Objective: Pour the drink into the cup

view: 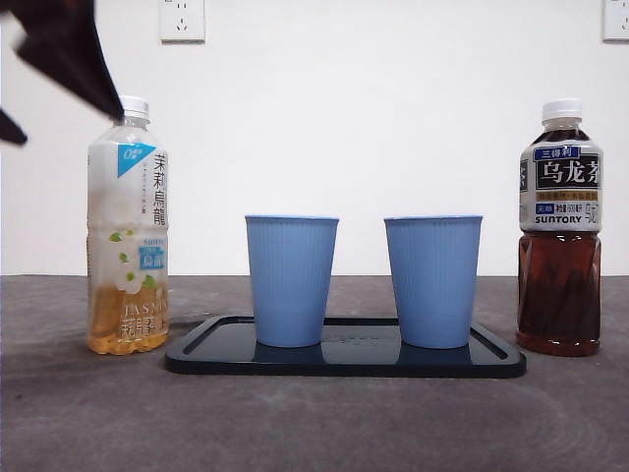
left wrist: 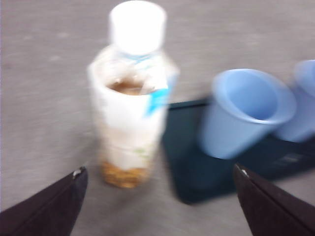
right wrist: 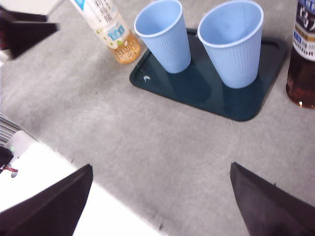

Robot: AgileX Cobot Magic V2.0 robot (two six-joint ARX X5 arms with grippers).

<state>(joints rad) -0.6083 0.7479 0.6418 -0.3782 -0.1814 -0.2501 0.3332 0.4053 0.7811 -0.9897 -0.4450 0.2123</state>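
Observation:
A pale jasmine tea bottle with a white cap stands left of a dark tray. Two blue cups stand empty on the tray. A dark oolong tea bottle stands right of the tray. My left gripper is open, above and near the jasmine bottle; it shows as a dark shape at the top left of the front view. My right gripper is open, held high and back from the tray, cups and oolong bottle.
The grey table runs to a white wall with sockets. In the right wrist view the table's near edge and the left gripper beside the jasmine bottle show.

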